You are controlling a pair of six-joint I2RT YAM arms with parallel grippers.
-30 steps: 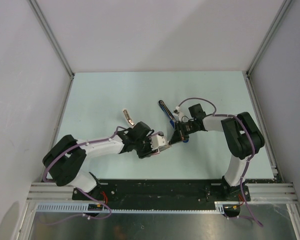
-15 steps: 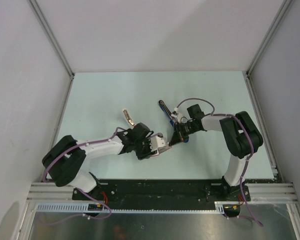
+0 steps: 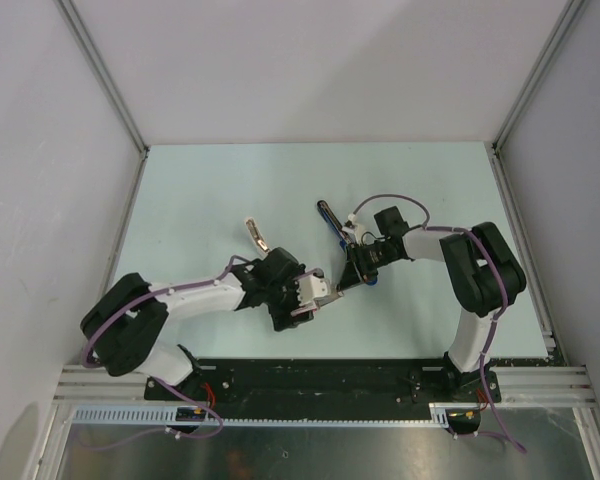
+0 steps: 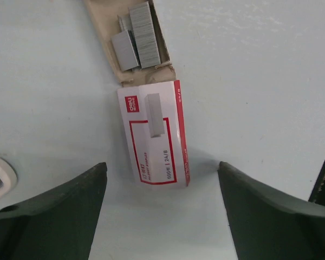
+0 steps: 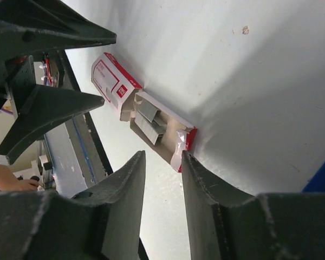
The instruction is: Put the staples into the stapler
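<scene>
The staples lie as silvery strips in the tan tray, which is slid out of the white-and-red box. The box lies flat on the table. My left gripper is open, one finger on each side of the box's near end, touching nothing. My right gripper is open by a narrow gap at the tray's far end, whose red-and-white flap sits right at one fingertip. The staples also show in the right wrist view. The stapler, slim, dark and blue, lies just behind the right gripper.
A small silvery-tan slim object lies on the pale green table behind the left arm. Grey walls close in the table on three sides. The two wrists stand close together near the table's middle.
Both grippers have opened. The left one let go of the box and the right one let go of the tray's end. The box now rests on the table between them.
</scene>
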